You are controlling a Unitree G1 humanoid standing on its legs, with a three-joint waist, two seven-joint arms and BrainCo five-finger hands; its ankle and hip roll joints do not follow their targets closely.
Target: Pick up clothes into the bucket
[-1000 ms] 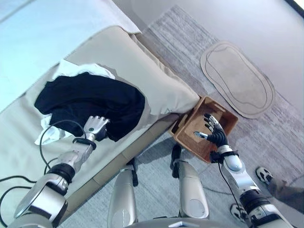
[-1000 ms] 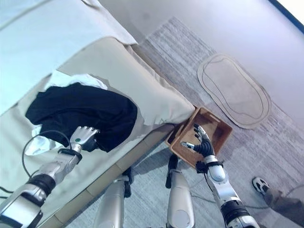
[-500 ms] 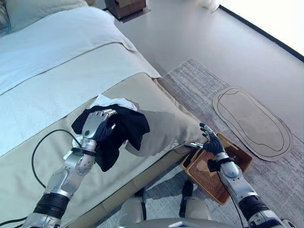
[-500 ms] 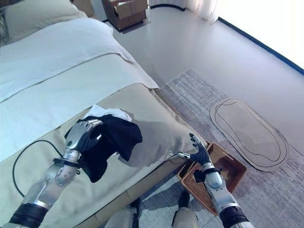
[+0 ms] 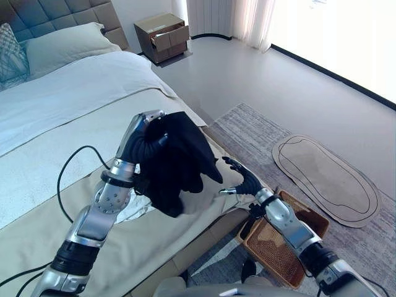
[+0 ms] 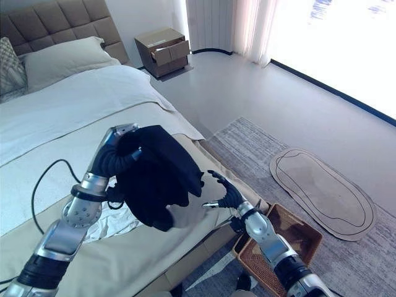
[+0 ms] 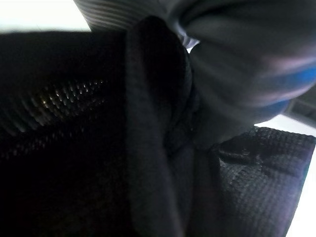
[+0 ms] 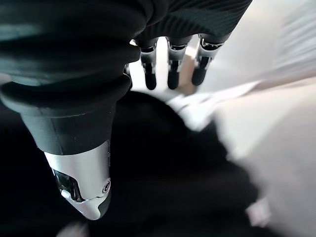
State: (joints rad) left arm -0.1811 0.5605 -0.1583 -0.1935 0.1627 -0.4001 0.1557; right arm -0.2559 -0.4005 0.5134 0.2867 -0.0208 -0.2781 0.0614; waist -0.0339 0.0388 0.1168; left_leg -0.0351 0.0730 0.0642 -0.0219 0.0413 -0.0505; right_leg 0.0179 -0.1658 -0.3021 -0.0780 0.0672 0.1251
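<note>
Your left hand [image 5: 143, 137] is clenched on a soft black garment [image 5: 179, 164], which hangs bunched above the beige bed's [image 5: 43, 185] foot edge. Your right hand [image 5: 242, 182], fingers spread and holding nothing, reaches just beside the cloth. A crumpled white garment [image 5: 133, 209] lies partly hidden beneath. The brown woven rectangular basket [image 5: 278, 244] sits on the floor, below that bed's corner.

black garment [image 5: 179, 164], bunched, held above bed [image 5: 55, 117]

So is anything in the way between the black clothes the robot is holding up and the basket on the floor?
Only the right hand, open, between the black garment in the left hand and the wicker basket on the rug by the bed.
</note>
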